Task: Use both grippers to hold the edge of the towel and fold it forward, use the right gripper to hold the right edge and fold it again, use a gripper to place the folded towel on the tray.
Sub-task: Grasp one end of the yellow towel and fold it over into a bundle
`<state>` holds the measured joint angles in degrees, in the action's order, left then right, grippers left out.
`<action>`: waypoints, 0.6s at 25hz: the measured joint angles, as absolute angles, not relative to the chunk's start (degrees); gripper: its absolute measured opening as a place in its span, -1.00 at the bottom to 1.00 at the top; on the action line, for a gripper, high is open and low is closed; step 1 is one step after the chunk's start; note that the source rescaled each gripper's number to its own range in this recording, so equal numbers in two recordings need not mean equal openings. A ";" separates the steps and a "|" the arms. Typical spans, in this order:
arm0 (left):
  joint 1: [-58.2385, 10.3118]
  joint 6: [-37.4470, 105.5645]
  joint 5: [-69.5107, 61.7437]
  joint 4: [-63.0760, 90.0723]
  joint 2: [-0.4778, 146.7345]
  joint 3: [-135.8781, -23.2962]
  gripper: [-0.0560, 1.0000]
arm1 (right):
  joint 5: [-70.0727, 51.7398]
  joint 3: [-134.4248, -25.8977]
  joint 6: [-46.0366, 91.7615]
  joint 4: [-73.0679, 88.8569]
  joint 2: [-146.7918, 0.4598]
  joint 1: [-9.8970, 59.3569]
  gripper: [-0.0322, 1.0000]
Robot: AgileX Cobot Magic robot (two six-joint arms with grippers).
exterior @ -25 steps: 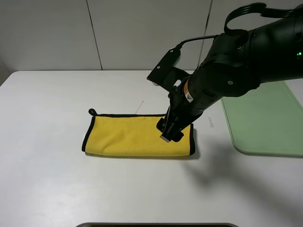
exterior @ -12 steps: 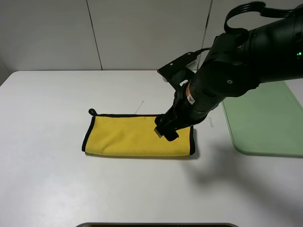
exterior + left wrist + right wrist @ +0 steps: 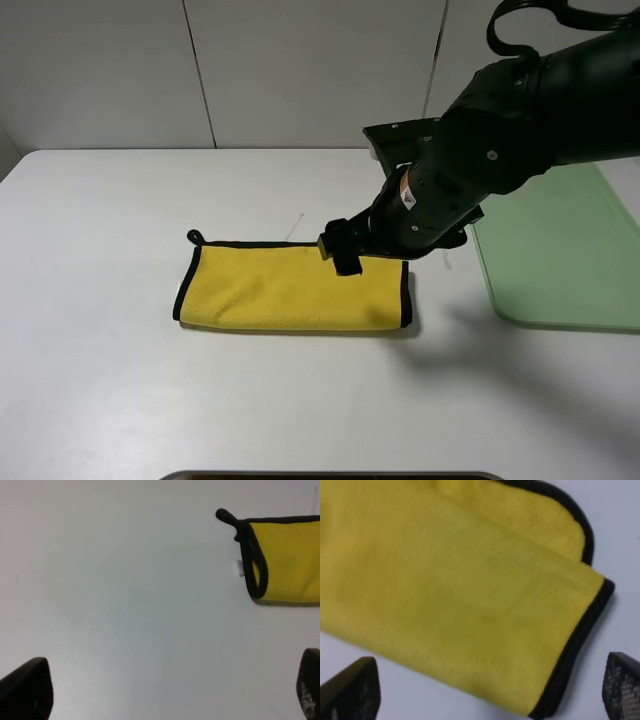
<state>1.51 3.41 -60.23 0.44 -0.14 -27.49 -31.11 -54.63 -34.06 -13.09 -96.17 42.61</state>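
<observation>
White counter fills most of what we see, with a pale panelled wall behind it. On it lies the towel, already folded once into a long yellow band whose long axis runs left to right across the counter, with the tray apart from it to the right. The right fingers hang over the band's far long side, right of its middle, spread wide and gripping nothing; we judge them to be well above the cloth rather than on it, though the high view does not settle that. What the second fold turns on, as we read it, is that the black-trimmed right edge lies to the tray side of those fingers, not between them, so they would need to shift that way and drop before closing, then carry the edge back over toward the loop end. The right arm is plainly the nearer one; the left arm is out of the high view altogether. The right wrist view gives what the high view hides: two layers at that short end, not quite matched, with the trim curving round the corner. The left wrist view shows the left fingers wide apart and empty over bare counter, with the loop corner well apart from them
</observation>
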 joint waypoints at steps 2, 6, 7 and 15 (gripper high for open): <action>1.51 3.41 -60.23 0.44 -0.14 -27.49 1.00 | -29.65 -54.63 -34.05 -11.70 -96.17 40.05 1.00; 1.51 3.41 -60.23 0.44 -0.14 -27.49 1.00 | -28.55 -54.63 -33.29 -10.85 -96.53 36.96 1.00; 1.51 3.41 -60.23 0.44 -0.14 -27.49 1.00 | -28.50 -54.63 -33.21 -10.85 -96.94 36.73 1.00; 1.54 3.41 -60.23 0.44 -0.14 -27.49 1.00 | -28.38 -57.65 -31.99 -11.06 -104.87 36.33 1.00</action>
